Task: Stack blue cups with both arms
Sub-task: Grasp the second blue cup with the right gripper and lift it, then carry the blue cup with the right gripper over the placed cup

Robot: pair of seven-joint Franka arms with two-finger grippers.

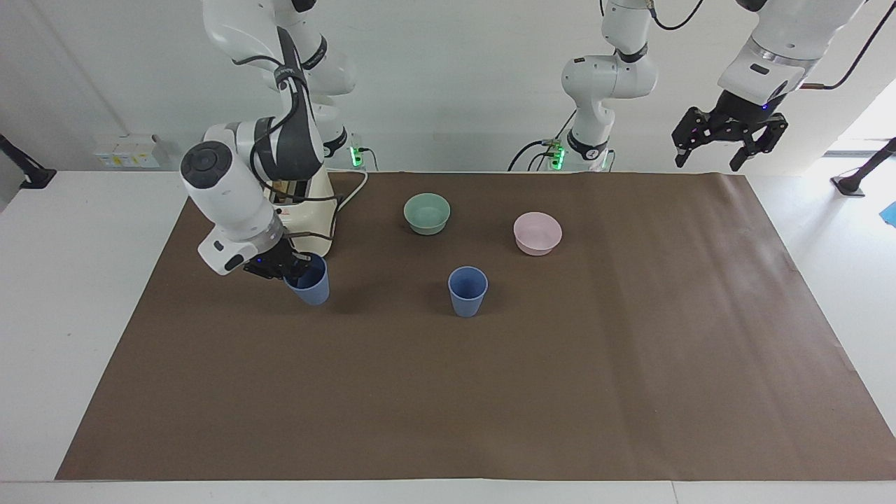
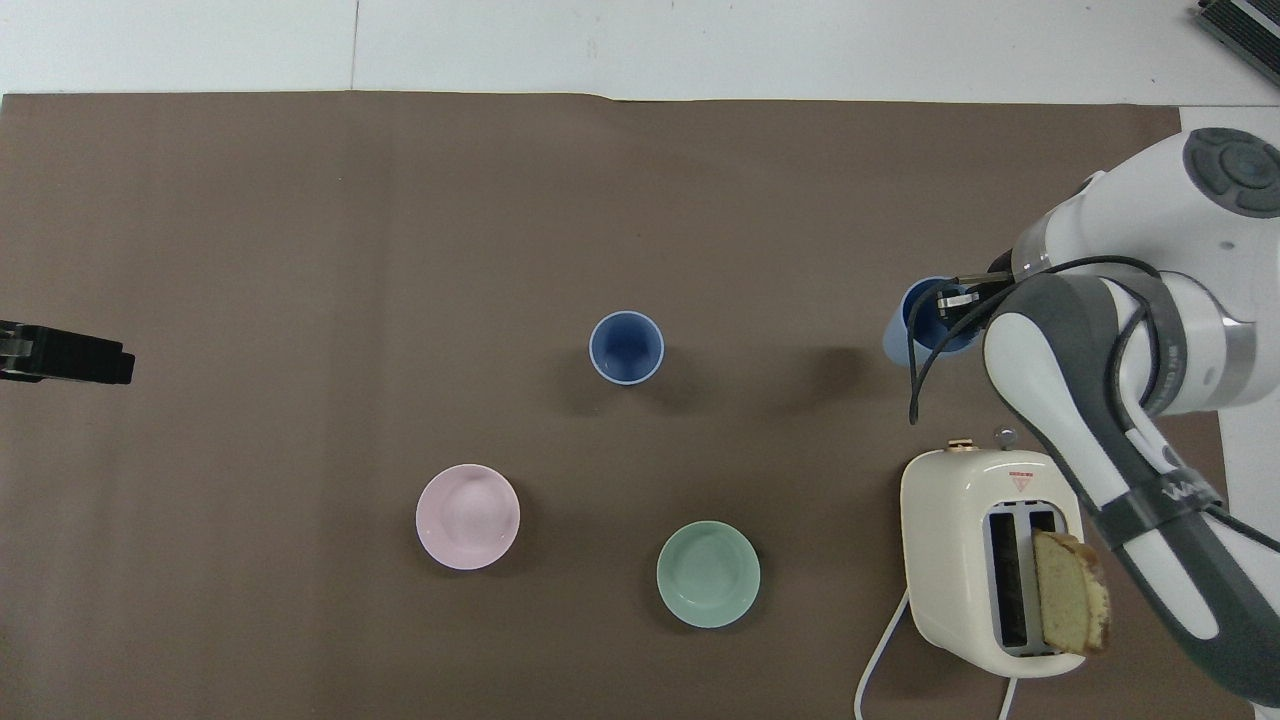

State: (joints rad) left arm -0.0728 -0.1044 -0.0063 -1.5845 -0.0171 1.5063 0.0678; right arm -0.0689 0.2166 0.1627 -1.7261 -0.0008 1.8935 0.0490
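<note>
Two blue cups are in play. One, the standing cup (image 1: 467, 291), sits upright on the brown mat (image 1: 490, 406) and serves as the landmark. The other, the held cup (image 1: 309, 278), is well off toward the right arm's end of the table from it. The right gripper (image 1: 292, 267) has its fingers pinched shut on the rim, one finger inside the mouth. The held cup hangs tilted and appears clear of the mat, since its shadow lies apart from it in the overhead view.

The step in hand looks like carrying that cup across to the standing cup. A one-sided rim pinch lets a cup swing, so the carry should be slow and smooth. The tilt needs correcting until the base points straight down. The cup should arrive high enough for its base to clear the standing cup's rim, then be centred over the mouth before descending. Coming in low or off-centre would likely tip the standing cup.

The cream toaster (image 2: 985, 555) stands nearer to the robots than the standing cup and toward the right arm's end. The mint bowl (image 1: 427, 213) and pink bowl (image 1: 537, 232) are also nearer to the robots than the standing cup. A direct line to the landmark should miss all three.

The left gripper (image 1: 728, 143) waits with jaws spread and empty, over the mat's edge at the left arm's end, well away from the standing cup.
</note>
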